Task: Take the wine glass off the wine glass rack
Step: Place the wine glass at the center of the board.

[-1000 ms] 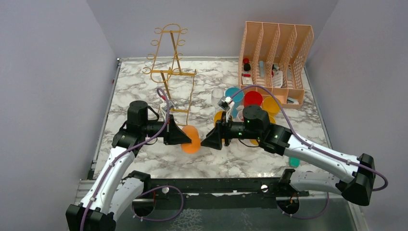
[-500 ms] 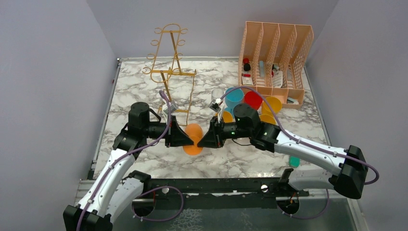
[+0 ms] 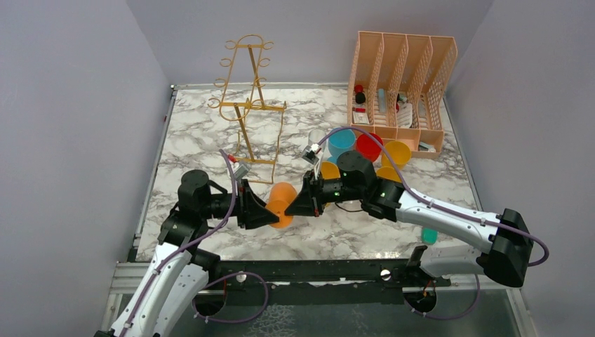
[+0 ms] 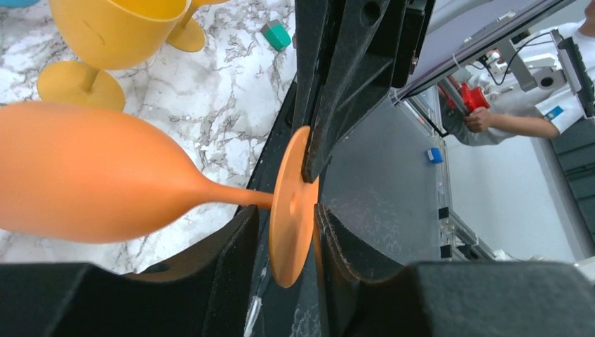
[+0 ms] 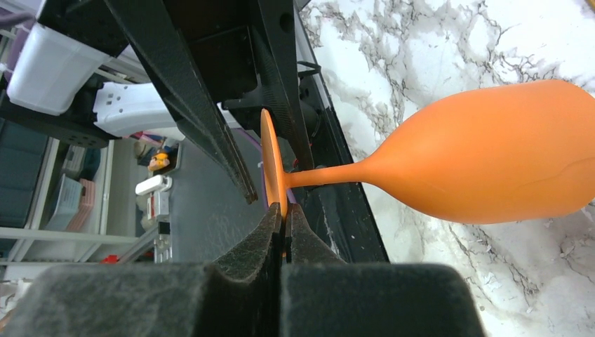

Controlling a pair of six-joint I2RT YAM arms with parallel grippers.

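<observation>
The orange wine glass (image 3: 281,202) hangs on its side above the marble table, off the gold wire wine glass rack (image 3: 247,105), which stands bare at the back left. My right gripper (image 5: 283,210) is shut on the rim of the glass's round foot (image 5: 272,165). My left gripper (image 4: 284,225) is open, with one finger on each side of the foot (image 4: 291,203) and a gap on both sides. In the top view the left gripper (image 3: 269,210) and the right gripper (image 3: 293,203) meet tip to tip at the glass.
A peach lattice file organiser (image 3: 400,77) stands at the back right. Several coloured glasses (image 3: 365,147) stand in front of it, and yellow glasses (image 4: 112,28) show close behind the orange bowl. A small teal block (image 3: 429,236) lies near the front right edge.
The right gripper moved in and shut on the glass's foot. The left gripper, which was shut on the foot, opened, and the left arm drew back a little towards the near edge.
</observation>
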